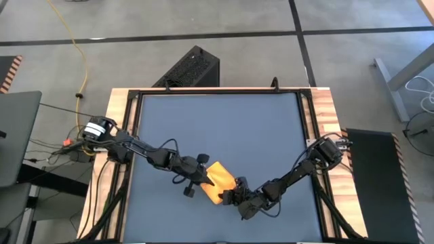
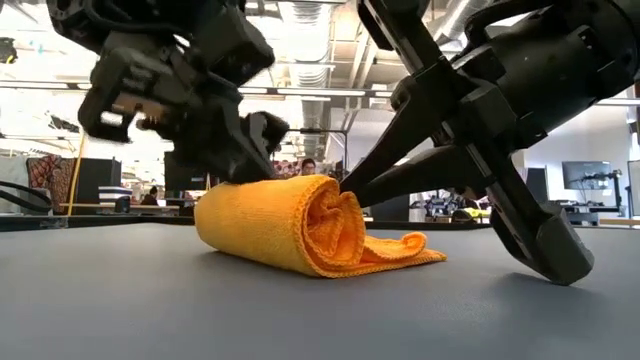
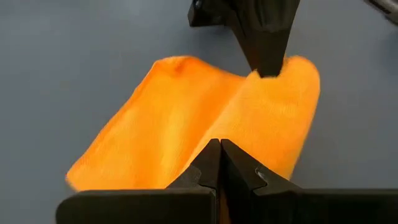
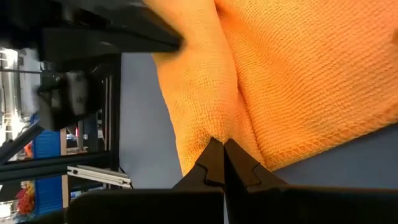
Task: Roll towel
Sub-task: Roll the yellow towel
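1. The towel [image 1: 218, 182], partly rolled, is found on the desk [image 1: 217, 122] near its front edge, between both grippers.
2. The left gripper [image 1: 202, 177] and right gripper [image 1: 229, 195] are seen with fingers pressed together, the right at one end of the roll, the left just above the towel.
3. The roll's long axis is judged diagonal, joining the two grippers.

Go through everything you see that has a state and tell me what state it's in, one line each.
towel: partly rolled, loose tail flat on the table.
left gripper: shut, tips moving above the roll.
right gripper: shut, tips at the roll's end.
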Robot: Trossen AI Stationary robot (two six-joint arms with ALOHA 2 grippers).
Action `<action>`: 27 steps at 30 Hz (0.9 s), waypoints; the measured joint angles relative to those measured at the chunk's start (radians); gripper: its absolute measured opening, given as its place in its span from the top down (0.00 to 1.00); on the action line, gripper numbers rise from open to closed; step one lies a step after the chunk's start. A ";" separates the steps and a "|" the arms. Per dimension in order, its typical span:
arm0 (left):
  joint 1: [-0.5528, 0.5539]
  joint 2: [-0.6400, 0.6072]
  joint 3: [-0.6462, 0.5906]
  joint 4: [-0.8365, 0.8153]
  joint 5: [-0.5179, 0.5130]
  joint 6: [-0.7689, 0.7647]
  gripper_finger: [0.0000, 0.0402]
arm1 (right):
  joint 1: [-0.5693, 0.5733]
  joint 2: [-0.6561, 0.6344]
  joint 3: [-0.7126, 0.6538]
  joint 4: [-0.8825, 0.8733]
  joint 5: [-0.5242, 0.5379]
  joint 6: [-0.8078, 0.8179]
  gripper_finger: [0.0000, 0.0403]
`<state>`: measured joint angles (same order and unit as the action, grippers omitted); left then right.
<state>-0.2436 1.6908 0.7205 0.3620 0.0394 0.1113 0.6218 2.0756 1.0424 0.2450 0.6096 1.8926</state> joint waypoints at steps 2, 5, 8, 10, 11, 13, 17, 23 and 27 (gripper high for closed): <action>0.005 0.018 0.001 -0.012 0.009 -0.004 1.00 | 0.000 0.000 0.000 -0.005 0.001 0.007 0.97; 0.013 0.060 0.014 -0.003 0.030 -0.011 1.00 | -0.002 0.000 0.001 0.008 -0.009 -0.052 0.95; 0.015 0.090 0.038 -0.002 0.036 -0.015 1.00 | -0.003 0.001 0.001 0.030 -0.019 -0.121 0.87; 0.015 0.100 0.048 -0.008 0.036 -0.002 1.00 | -0.004 -0.001 0.000 0.036 -0.021 -0.140 0.83; 0.017 0.101 0.053 -0.012 0.036 0.006 1.00 | -0.007 -0.002 0.000 0.032 -0.024 -0.140 0.81; 0.025 0.110 0.072 -0.001 0.036 0.024 1.00 | -0.009 -0.012 0.000 0.024 -0.032 -0.145 0.79; 0.054 0.111 0.088 -0.014 0.059 0.025 1.00 | -0.011 -0.053 -0.001 -0.055 -0.070 -0.210 0.78; 0.093 0.111 0.105 -0.012 0.093 0.019 1.00 | -0.009 -0.174 -0.009 -0.384 -0.077 -0.259 0.77; 0.107 0.111 0.105 -0.012 0.102 0.010 1.00 | -0.001 -0.250 -0.009 -0.505 -0.074 -0.316 0.77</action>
<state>-0.1362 1.8019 0.8257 0.3501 0.1411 0.1215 0.6208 1.8257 1.0338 -0.2605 0.5356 1.5768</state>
